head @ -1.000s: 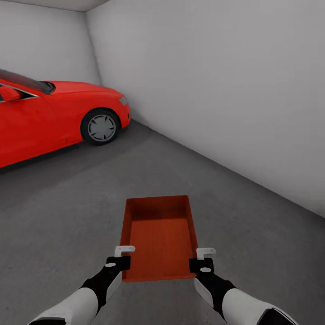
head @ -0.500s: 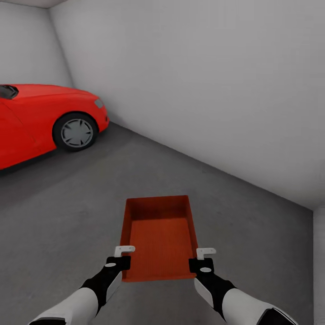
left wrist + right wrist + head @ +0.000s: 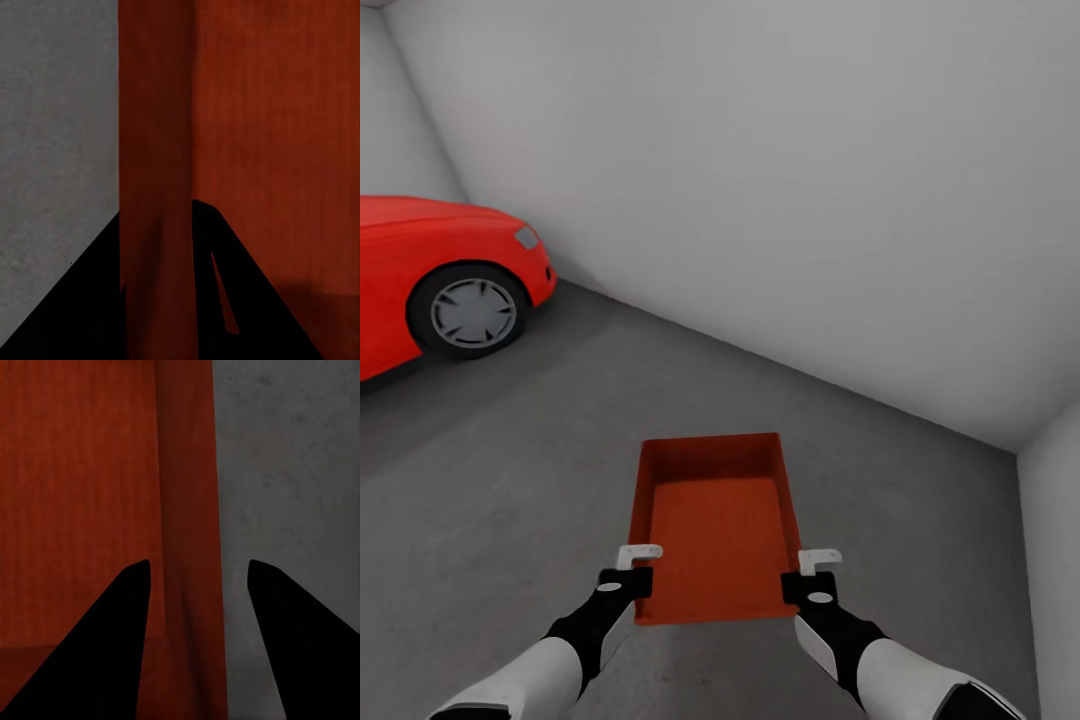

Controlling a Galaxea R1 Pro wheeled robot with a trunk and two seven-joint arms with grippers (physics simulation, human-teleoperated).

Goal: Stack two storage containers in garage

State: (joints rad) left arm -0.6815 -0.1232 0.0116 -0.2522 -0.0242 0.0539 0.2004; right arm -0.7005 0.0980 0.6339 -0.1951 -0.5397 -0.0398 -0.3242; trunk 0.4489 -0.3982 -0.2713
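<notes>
Storage container between both jaws

No text, label, brand, number or sign can be read anywhere here. The red car is seen with no plate or badge that can be made out, the white walls are blank, and nothing is printed on the orange-red container or on the grey floor. In both wrist views only plain orange-red wall and speckled grey are shown, with no lettering.
</notes>
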